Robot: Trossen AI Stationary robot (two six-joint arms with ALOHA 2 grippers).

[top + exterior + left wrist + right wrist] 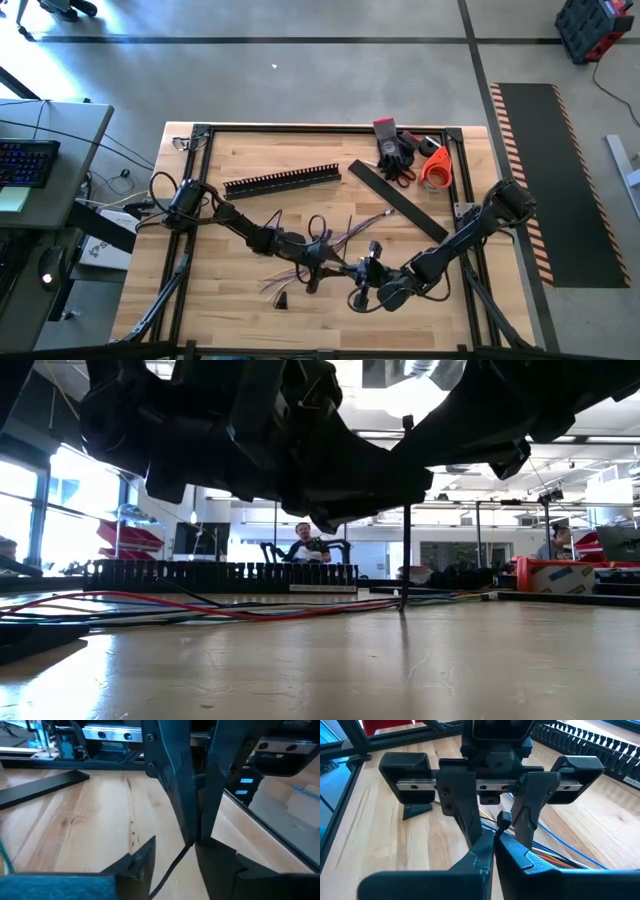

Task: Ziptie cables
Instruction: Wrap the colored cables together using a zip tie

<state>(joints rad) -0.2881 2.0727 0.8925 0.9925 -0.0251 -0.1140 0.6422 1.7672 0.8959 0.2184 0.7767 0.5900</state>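
Right tool [493, 851] just above the cables [555, 857]

From my end: light wooden table [240, 310] carries splayed multicoloured cables [330, 235], black comb-toothed rail [282, 180], flat black strip [398, 200], orange tape roll [436, 168].

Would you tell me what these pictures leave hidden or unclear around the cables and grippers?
Right wrist view: the small black piece between the fingers of the left gripper is too small to identify; the right gripper hides the cables beneath it.
Left wrist view: the thin black strap runs off the bottom edge.
High view: the arms cover whether the cables are looped.
Low view: dark arm undersides hide both grippers.
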